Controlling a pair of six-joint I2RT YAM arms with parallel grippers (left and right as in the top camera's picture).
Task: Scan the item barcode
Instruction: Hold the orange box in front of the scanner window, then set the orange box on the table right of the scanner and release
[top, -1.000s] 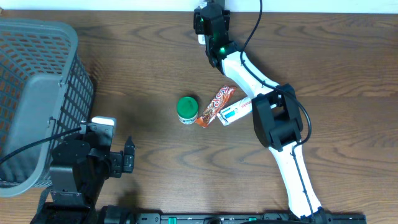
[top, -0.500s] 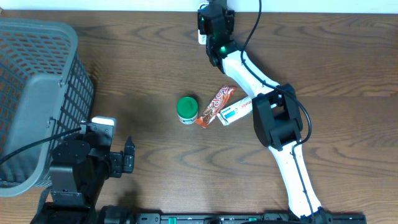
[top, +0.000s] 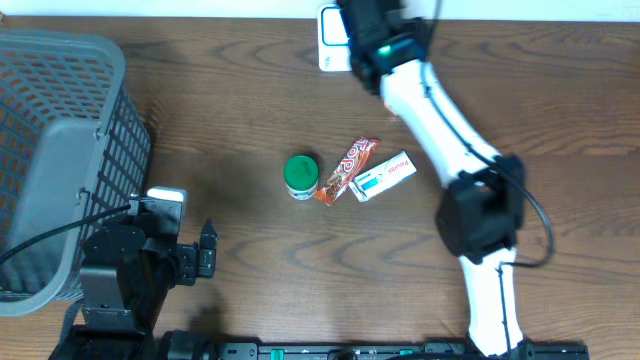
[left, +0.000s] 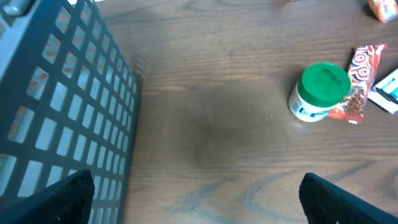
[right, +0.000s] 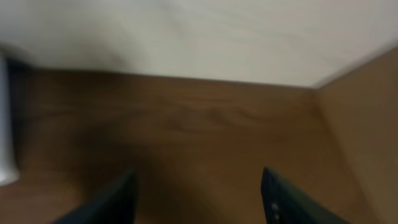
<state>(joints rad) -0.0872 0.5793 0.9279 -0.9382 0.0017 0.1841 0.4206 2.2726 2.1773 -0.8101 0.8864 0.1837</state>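
Note:
Three items lie mid-table: a green-lidded jar (top: 301, 176), a red snack wrapper (top: 347, 169) and a white-and-teal box (top: 385, 176). The left wrist view shows the jar (left: 320, 92) and the wrapper (left: 359, 79) at the right. No barcode shows. My right gripper (top: 364, 12) is at the table's far edge beside a white flat device (top: 332, 40), well away from the items. In its wrist view the right gripper (right: 199, 200) is open over bare wood. My left gripper (top: 206, 251) rests open at the near left, and its wrist view shows the left gripper (left: 199, 205) holding nothing.
A grey mesh basket (top: 60, 150) fills the left side and shows as a grid wall (left: 62, 106) in the left wrist view. A pale wall (right: 186, 31) runs along the table's back edge. The right arm (top: 450, 130) stretches across the right half.
The right arm has swung to the right along the back edge, uncovering the white device and the box. The left arm and the three items have not moved.

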